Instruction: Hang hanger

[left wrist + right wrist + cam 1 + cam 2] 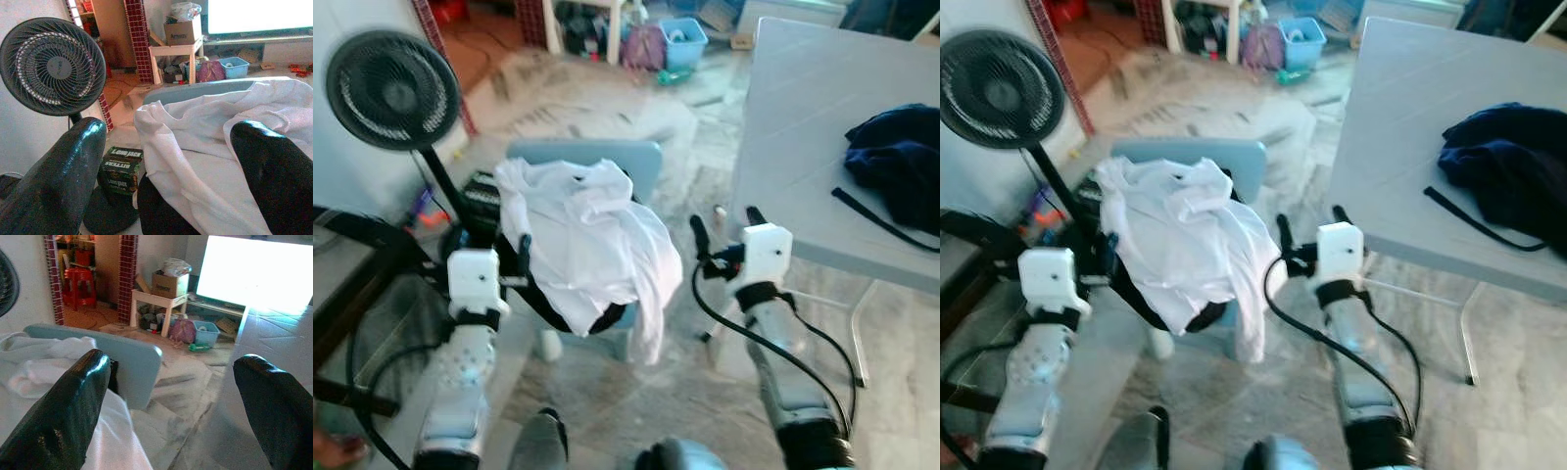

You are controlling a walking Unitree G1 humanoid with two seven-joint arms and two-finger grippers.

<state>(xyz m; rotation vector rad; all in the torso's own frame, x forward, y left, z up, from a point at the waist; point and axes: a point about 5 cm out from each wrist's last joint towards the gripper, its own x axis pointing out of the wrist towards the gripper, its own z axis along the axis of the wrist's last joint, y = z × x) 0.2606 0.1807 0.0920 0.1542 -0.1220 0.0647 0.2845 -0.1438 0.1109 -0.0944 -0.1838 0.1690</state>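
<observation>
Hanger parts are hard for us to pick out: in the left eye view a dark curved band (570, 315) under the white shirt (587, 245) may be it, draped with the shirt over the pale blue chair (641, 157). Our left tool (514, 257) sits at the shirt's near edge, and our right tool (724, 230) hovers between the chair and the grey worktop (803, 117), fingers spread and empty.

In the right eye view, the dark garment (1508, 176) lies on the worktop, well apart from both tools.

In the left wrist view, the two fingers (58, 171) stand apart around the shirt's folds, with the standing fan (51, 66) just behind.

In the right wrist view, the fingers (63, 406) are spread, with the chair back ahead.

We judge the risks: closing on loose cloth alone would drag the shirt off the chair, and a leftward swing could knock the fan.
</observation>
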